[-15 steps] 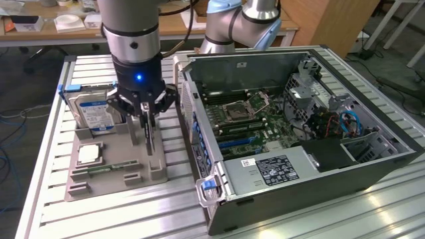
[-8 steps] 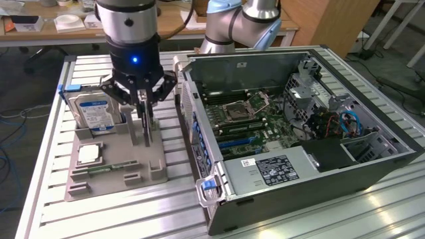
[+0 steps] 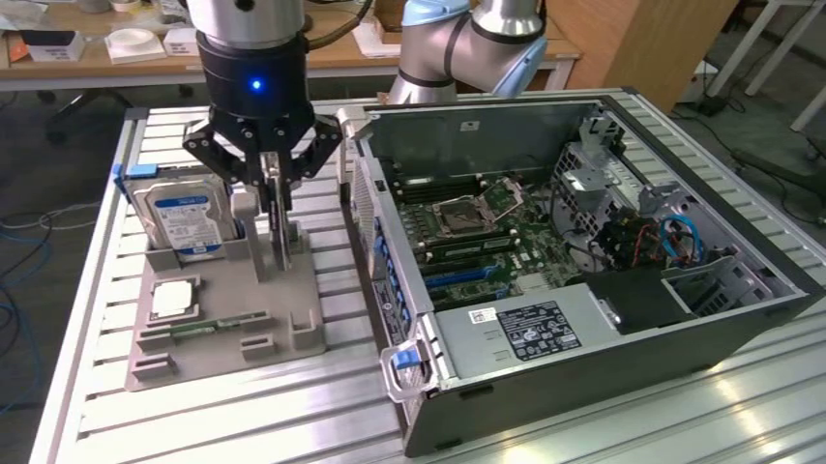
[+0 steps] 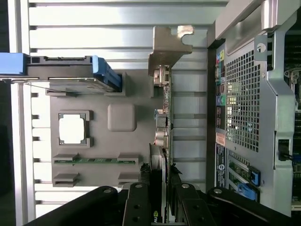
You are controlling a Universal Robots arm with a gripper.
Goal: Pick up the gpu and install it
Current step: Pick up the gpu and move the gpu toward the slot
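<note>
Ribbed aluminium table, grey moulded tray: black gripper, fingers pinching thin dark gpu upright on edge, silvery angled bracket, near open boxy case.

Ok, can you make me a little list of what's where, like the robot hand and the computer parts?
gripper: closed on the top edge of the gpu
gpu: standing upright in the gray holder, not in the computer
gray holder: on the slatted table, to the exterior view's left of the computer case
hard drive: upright in the holder, beside the gpu
memory stick: standing on its long edge in the holder
computer case: lying with its side open, motherboard showing
</note>
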